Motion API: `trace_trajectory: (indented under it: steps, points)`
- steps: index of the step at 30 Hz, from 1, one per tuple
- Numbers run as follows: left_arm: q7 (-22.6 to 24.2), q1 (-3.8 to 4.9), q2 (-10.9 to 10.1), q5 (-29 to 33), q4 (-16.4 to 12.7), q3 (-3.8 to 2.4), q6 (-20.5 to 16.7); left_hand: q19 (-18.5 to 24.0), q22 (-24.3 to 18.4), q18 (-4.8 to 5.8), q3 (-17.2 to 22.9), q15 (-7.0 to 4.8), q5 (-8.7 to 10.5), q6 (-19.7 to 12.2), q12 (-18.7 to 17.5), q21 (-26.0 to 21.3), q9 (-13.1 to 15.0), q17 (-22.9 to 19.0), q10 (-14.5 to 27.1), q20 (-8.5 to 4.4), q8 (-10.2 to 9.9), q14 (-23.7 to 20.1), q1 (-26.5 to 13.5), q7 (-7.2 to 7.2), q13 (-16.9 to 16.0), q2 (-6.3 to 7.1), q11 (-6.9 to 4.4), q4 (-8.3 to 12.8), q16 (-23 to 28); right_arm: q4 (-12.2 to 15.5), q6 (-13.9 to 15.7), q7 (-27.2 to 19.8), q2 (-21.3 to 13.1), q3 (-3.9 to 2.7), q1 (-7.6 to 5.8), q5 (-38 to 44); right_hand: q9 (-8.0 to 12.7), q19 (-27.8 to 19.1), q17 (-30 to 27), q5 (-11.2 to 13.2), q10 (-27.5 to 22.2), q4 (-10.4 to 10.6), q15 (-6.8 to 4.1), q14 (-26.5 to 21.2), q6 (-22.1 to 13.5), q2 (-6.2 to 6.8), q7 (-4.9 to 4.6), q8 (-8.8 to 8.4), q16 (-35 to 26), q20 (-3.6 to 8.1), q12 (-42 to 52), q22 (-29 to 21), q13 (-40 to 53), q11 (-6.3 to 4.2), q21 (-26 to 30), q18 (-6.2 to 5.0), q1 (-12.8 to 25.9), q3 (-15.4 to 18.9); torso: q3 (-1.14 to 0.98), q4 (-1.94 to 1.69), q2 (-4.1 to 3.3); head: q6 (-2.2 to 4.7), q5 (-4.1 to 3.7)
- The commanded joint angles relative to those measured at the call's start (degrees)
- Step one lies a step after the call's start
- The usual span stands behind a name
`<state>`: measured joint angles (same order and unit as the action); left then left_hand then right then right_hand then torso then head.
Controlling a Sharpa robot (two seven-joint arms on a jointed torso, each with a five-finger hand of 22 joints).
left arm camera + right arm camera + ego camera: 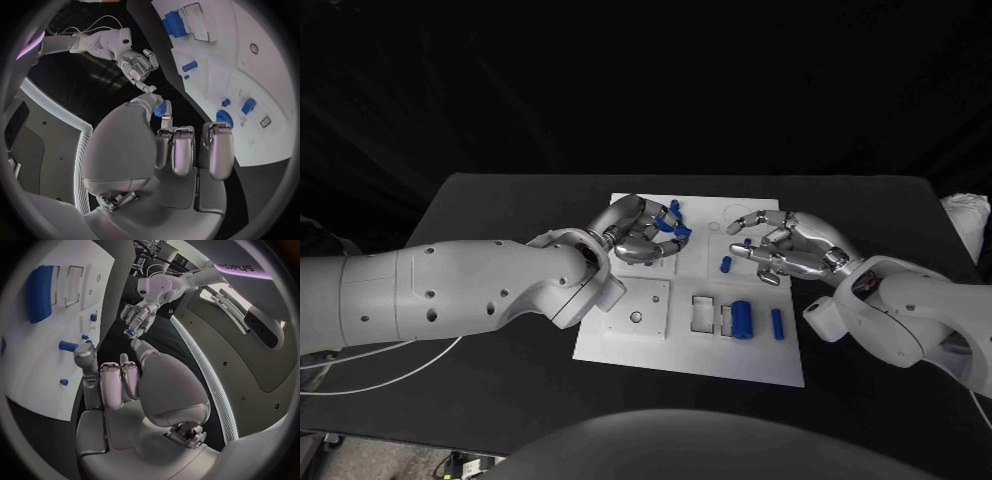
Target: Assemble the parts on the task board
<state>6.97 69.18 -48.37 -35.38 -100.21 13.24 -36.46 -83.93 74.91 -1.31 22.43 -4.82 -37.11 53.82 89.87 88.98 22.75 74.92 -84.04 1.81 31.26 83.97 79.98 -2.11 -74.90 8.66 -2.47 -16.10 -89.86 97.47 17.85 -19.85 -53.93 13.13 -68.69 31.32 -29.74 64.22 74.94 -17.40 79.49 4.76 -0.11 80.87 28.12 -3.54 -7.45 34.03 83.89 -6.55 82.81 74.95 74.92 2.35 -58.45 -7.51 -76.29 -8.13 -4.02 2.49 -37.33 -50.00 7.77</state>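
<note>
White task board (635, 345) on black table (488, 205)

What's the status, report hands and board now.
Left hand pinches a small blue part above the task board. Right hand holds nothing, fingers curled. Nothing in the way.

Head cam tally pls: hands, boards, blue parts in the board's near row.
Hands: 2 (left hand, right hand)
Task board: 1
Blue parts, near row: 2 (thick part, thin part)
Total: 5
</note>
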Motion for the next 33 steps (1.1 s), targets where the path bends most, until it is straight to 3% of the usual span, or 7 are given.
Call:
trace_trajectory:
  steps: [1,6,18,33]
  points:
    - [3.9,-0.17,0.8,6.5,-0.2,-0.02,0.6,-5.6,14.8,1.12,-0.8,0.03,0.14,0.0,0.1,0.3,12.0,15.1,-6.0,-0.15,5.3,6.0,0.4,0.41,-15.1,-1.12,0.14,0.0,-0.1,0.2,2.7,-1.7,0.8,-0.03,0.01,-1.2,-0.4,0.7,5.5,0.8,0.5,0.4,0.00,0.7,-0.5,0.32,0.10,1.05,0.3,0.03,0.5,5.8,2.3,0.03,-0.5,0.59,1.1,0.8,-0.02,0.01,-0.04,0.00,-0.42]
    - [4.7,-0.37,1.7,7.1,0.0,-0.02,0.3,-5.6,14.8,1.11,-1.6,0.08,0.66,-0.2,0.1,0.3,11.9,15.1,-6.0,-0.12,5.2,6.0,1.0,0.34,-15.1,-1.52,0.20,0.0,-0.1,0.0,3.0,-1.4,1.8,-0.04,0.02,-1.7,-1.0,1.0,5.5,-1.9,0.6,0.8,-0.05,0.8,-0.7,0.19,0.10,2.91,0.3,0.10,0.5,5.9,2.3,-0.03,-0.6,0.59,0.7,0.9,0.00,0.01,-0.02,0.00,-0.57]
    - [4.2,-0.58,2.8,7.1,0.2,-0.02,0.7,-5.5,14.8,1.08,-2.5,0.15,1.48,-0.5,0.1,0.2,11.8,15.1,-6.0,-0.05,4.9,6.0,2.1,0.22,-15.1,-1.92,0.30,0.1,-0.1,-0.9,2.0,-0.3,3.4,-0.05,0.06,-2.6,-1.0,0.2,4.8,-7.8,-0.2,1.4,0.05,0.1,-0.7,-0.14,-0.03,5.08,-0.2,0.04,0.0,5.7,1.5,0.09,0.4,0.45,0.0,-0.1,0.00,-0.02,0.02,0.00,-1.00]
    - [3.5,-0.66,3.2,6.3,0.4,-0.02,1.1,-5.4,14.7,1.05,-3.1,0.24,2.19,-0.6,0.1,0.1,11.6,15.1,-6.0,0.03,4.7,6.0,2.9,0.09,-15.1,-2.18,0.40,0.1,-0.1,-1.3,0.2,0.9,4.3,-0.05,0.09,-2.8,-0.6,-0.8,4.0,-8.6,-1.1,1.6,0.18,-0.8,-0.7,0.02,-0.23,5.13,-0.8,-0.04,-0.6,5.3,0.7,0.26,1.6,0.25,-0.1,-0.6,0.01,-0.03,0.02,0.00,-0.94]
